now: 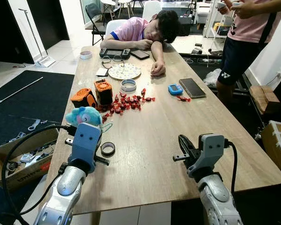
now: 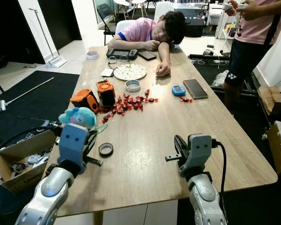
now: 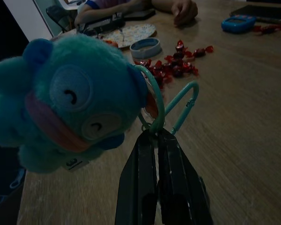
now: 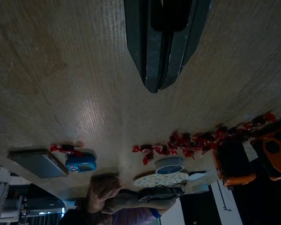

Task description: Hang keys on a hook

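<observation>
Teal plush toy [image 3: 70, 101], red candies [image 1: 128, 102], orange boxes [image 1: 93, 93], floral-patterned plate [image 1: 124, 71], light wooden table [image 1: 150, 150]

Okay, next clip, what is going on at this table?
The robot stands at a long wooden table. Its left tool is shut on the teal carabiner ring of a blue plush keychain, near the table's left edge. The right tool is shut on nothing, above bare tabletop. Further along lie red candies, two orange boxes and a tape roll. One person rests their head on the far end; another stands beside it.
</observation>
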Available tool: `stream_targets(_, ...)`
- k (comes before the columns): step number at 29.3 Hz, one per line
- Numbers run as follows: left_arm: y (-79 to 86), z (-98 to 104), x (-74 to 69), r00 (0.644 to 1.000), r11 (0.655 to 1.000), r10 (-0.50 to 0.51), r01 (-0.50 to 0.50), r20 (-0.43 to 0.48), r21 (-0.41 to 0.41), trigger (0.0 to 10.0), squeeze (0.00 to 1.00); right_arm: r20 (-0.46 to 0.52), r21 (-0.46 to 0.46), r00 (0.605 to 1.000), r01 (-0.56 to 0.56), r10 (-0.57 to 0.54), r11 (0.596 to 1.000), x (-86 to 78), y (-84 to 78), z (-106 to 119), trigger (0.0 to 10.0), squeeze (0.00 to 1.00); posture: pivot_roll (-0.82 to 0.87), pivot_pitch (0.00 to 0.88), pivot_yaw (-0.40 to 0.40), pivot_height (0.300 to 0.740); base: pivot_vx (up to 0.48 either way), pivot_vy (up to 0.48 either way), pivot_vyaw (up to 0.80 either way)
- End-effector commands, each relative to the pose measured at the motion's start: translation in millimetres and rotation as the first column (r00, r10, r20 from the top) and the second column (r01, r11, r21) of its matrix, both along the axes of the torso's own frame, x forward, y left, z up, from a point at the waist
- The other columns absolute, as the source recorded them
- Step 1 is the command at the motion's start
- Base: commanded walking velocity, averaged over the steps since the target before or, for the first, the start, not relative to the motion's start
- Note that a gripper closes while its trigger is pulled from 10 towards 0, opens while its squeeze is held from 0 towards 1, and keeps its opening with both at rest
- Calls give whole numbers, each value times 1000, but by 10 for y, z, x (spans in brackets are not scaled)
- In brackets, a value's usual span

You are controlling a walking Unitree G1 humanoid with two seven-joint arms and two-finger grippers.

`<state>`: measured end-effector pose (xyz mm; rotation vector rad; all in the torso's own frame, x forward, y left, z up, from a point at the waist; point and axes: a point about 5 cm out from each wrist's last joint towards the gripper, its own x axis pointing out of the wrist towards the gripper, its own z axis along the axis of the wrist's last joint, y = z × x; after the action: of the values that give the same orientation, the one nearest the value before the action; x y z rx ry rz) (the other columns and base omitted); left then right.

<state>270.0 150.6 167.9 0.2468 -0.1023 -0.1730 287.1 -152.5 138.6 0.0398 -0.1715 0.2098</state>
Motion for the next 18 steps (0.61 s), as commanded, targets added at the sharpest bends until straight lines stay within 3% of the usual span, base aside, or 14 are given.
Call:
stream_targets(1,-4,3,-18,1000,1000,12,-12,7,-13,10000,0,-27,7,999,-18,18,1000,-1,47,-59,10000,0,142,117,38,740,0,0,0)
stream_targets(18,21,-13,-30,1000,1000,26,-26,8,-1,10000,0,-27,-2,999,-45,45,999,53,115,-66,10000,0,160,96,34,740,0,0,0)
